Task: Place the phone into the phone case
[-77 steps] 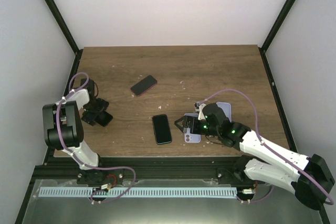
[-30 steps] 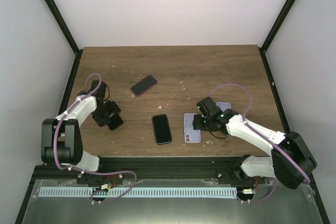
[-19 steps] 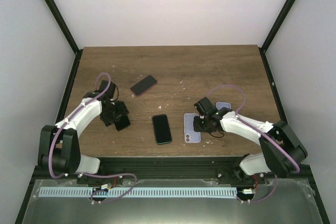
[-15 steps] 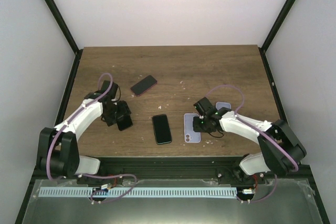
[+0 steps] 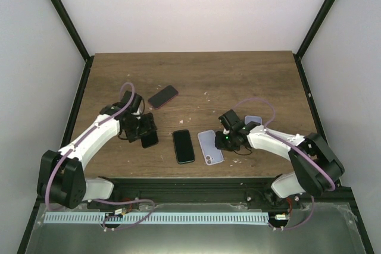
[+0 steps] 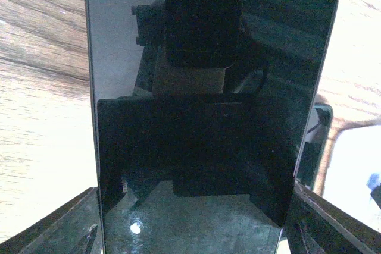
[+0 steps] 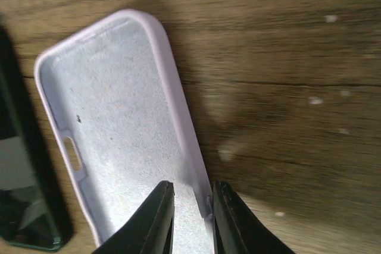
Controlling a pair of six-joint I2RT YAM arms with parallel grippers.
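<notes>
The lilac phone case (image 5: 210, 147) lies open side up and slightly turned on the wooden table (image 5: 238, 81). My right gripper (image 5: 226, 140) is at its right edge. In the right wrist view the case (image 7: 113, 129) has its side wall between my narrowly set fingers, but the right gripper (image 7: 191, 188) is not yet shut on that wall. My left gripper (image 5: 143, 130) holds a black phone (image 5: 149, 139) just above the table, left of centre. In the left wrist view that phone (image 6: 202, 117) fills the frame, screen towards the camera, spanning the left gripper (image 6: 196, 230) from finger to finger.
A second black phone (image 5: 184, 146) lies flat between the two grippers, right beside the case; its edge (image 7: 18, 194) shows in the right wrist view. A red-edged phone (image 5: 162, 96) lies further back. Another pale case (image 5: 253, 120) sits behind my right arm.
My left arm has swung right with the black phone towards the table's middle. My right fingers have narrowed around the case wall, and the case has shifted left and turned slightly.
</notes>
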